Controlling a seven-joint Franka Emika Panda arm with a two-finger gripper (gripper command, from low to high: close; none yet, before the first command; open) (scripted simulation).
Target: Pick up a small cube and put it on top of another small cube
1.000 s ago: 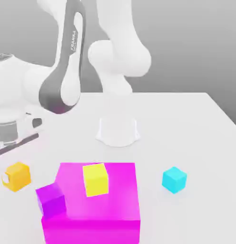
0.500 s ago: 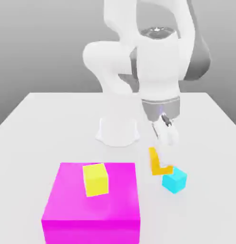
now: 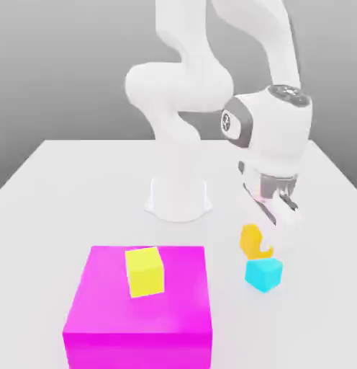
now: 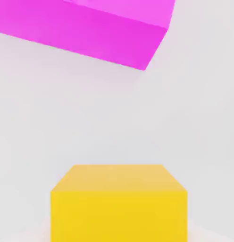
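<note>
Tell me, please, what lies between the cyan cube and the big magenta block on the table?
Nothing: in the exterior view only bare white table separates the cyan cube from the magenta block.

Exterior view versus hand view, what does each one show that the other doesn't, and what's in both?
Exterior view alone: the arm, its tool shut on the orange cube just above the cyan cube, and the lemon-yellow cube atop the magenta block. Hand view alone: a close look at the orange cube's faces. Both share the orange cube, the magenta block and the white table.
</note>
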